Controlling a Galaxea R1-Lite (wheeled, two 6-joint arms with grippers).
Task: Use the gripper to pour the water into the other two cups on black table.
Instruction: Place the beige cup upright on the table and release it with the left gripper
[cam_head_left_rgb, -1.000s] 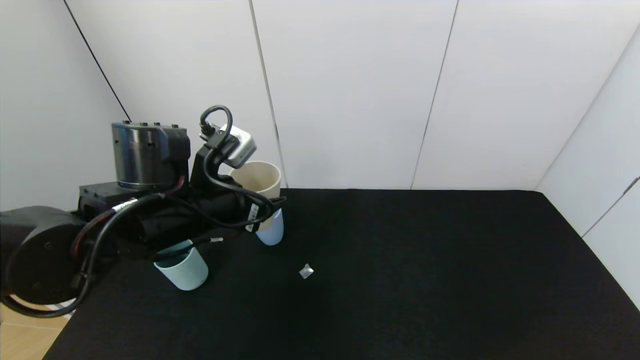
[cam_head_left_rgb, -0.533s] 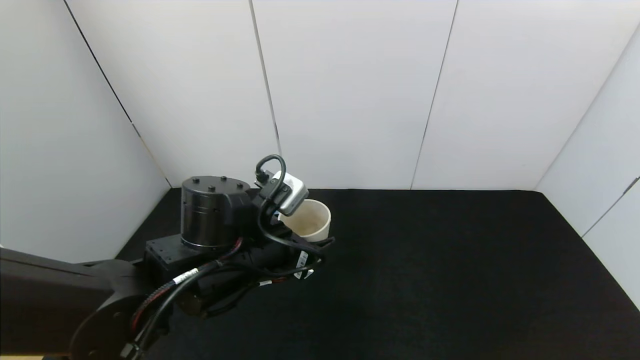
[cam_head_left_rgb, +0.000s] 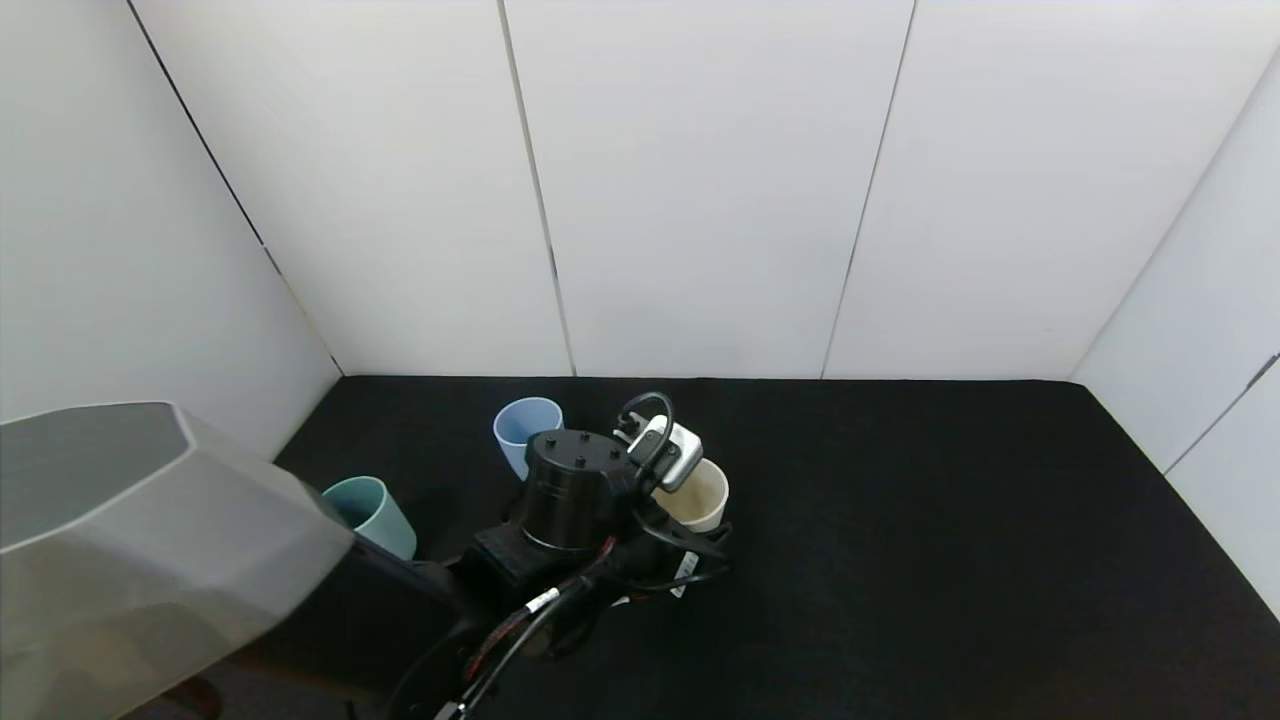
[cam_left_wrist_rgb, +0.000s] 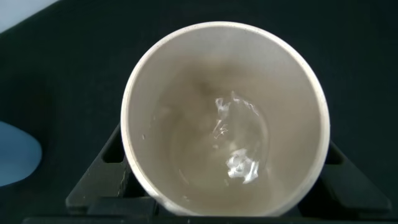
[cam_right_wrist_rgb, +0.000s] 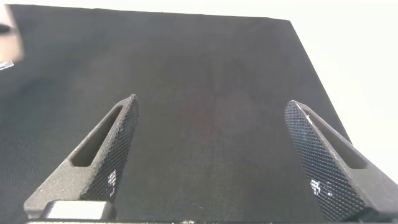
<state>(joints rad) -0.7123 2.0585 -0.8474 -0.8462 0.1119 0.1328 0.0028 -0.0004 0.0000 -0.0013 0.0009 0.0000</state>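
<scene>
My left gripper (cam_head_left_rgb: 700, 505) is shut on the beige cream cup (cam_head_left_rgb: 698, 492), which stands upright, low over the black table (cam_head_left_rgb: 950, 520). It is right of the light blue cup (cam_head_left_rgb: 522, 425). The teal-green cup (cam_head_left_rgb: 372, 510) stands farther left, partly behind my arm's grey shell. In the left wrist view I look down into the beige cup (cam_left_wrist_rgb: 186, 143), with my left gripper (cam_left_wrist_rgb: 224, 162) round it. Clear glints lie at its bottom and no trickle of water shows. The light blue cup's edge (cam_left_wrist_rgb: 15, 155) is beside it. My right gripper (cam_right_wrist_rgb: 211, 155) is open over bare black cloth, out of the head view.
White wall panels (cam_head_left_rgb: 700, 180) border the table at the back and on both sides. My left arm's grey shell (cam_head_left_rgb: 140, 540) fills the near left corner. The table's far corner (cam_right_wrist_rgb: 286, 25) shows in the right wrist view.
My left gripper has carried the beige cup right and down, from a tilt above the light blue cup to upright beside it. The crumpled clear scrap no longer shows.
</scene>
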